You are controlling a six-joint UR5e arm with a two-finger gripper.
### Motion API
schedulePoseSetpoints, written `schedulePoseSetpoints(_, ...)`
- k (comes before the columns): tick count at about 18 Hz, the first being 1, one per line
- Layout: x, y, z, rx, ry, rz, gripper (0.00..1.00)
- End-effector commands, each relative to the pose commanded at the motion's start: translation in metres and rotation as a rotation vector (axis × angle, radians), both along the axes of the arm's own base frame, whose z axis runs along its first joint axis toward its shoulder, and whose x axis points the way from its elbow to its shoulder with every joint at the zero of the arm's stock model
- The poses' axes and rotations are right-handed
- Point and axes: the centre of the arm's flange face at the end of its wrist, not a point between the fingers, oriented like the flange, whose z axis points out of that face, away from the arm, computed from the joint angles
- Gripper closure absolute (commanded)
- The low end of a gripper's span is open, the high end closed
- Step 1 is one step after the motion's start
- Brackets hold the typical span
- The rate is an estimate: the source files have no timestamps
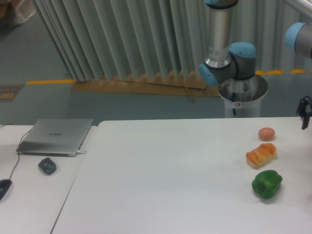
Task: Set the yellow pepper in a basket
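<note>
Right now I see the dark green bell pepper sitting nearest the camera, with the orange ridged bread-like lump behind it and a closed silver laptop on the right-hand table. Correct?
Not quite: the closed silver laptop is on the left-hand table. The fixed camera shows the dark green bell pepper nearest, the orange ridged bread-like lump behind it.

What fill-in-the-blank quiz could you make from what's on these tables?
1. The pepper on the white table is ____ in colour.
2. The orange bread-like lump lies between the pepper and a small ____ egg-like ball.
3. The closed ____ rests on the left table.

Missing words: green; brown; laptop
</note>
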Motion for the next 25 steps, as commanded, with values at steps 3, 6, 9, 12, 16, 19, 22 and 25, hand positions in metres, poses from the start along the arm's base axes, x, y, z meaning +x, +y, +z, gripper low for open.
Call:
schedulePoseSetpoints(3, 0.007, 0.0079, 0.0013, 0.0, 0.0, -0.018, 0.0)
schedulePoseSetpoints(6, 0.0086, 0.0031, 0.0014, 0.004, -0.002, -0.015, 0.0)
schedulePoseSetpoints(9, 0.0097, 0.0048, 0.0015, 0.007, -0.002, -0.019, 0.0)
schedulePoseSetpoints(12, 0.0108, 0.0061, 0.0015, 0.007, -0.002, -0.02, 0.0)
schedulePoseSetpoints(16, 0.0122, 0.007, 0.0, 0.003, -0.003, -0.02, 0.0)
schedulePoseSetpoints(19, 0.0122, 0.007, 0.0, 0.003, -0.003, -0.019, 0.0)
schedulePoseSetpoints(22, 0.0127, 0.0075, 0.0, 0.002, -0.003, -0.017, 0.0)
schedulePoseSetpoints(25, 0.0127, 0.0076, 0.0, 0.003, -0.004, -0.015, 0.0)
